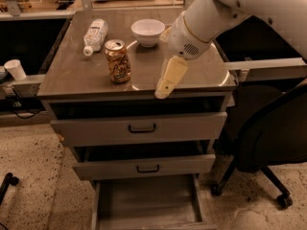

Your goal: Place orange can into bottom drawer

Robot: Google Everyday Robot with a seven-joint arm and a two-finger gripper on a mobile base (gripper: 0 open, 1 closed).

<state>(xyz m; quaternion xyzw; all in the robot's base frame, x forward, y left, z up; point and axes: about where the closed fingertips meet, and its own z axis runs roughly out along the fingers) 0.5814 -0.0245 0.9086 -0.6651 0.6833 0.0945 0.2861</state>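
Note:
The orange can stands upright on the cabinet top, left of centre, with its silver top showing. My gripper hangs from the white arm above the front edge of the cabinet top, to the right of the can and apart from it, holding nothing. The bottom drawer is pulled out at the foot of the cabinet, and its grey floor is bare.
A white plastic bottle lies behind the can. A white bowl sits at the back centre. The two upper drawers with black handles stand slightly ajar. A black office chair is at the right. A white cup is at the left.

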